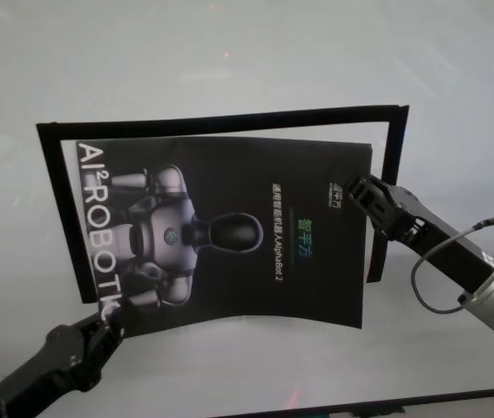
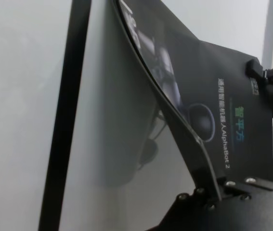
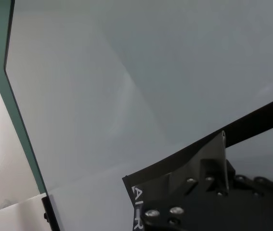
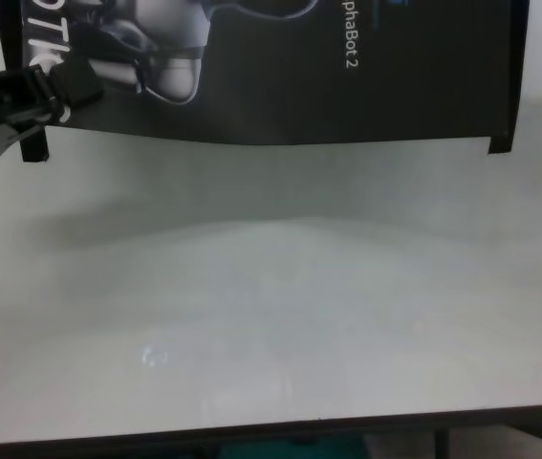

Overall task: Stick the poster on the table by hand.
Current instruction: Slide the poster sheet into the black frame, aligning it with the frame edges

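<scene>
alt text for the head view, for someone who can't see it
Two black grippers hold a glossy black poster above a white table: the left gripper pinches its near-left corner, the right gripper its right edge. A black tape frame borders the table behind.

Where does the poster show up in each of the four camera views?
Head view: poster at centre, inside the black tape frame.
Left wrist view: seen at a slant, bowed, from the left tool into the distance.
Right wrist view: only a corner with white lettering, at the right tool.
Chest view: lower part along the top.
Shared landmark: the white lettering.
</scene>
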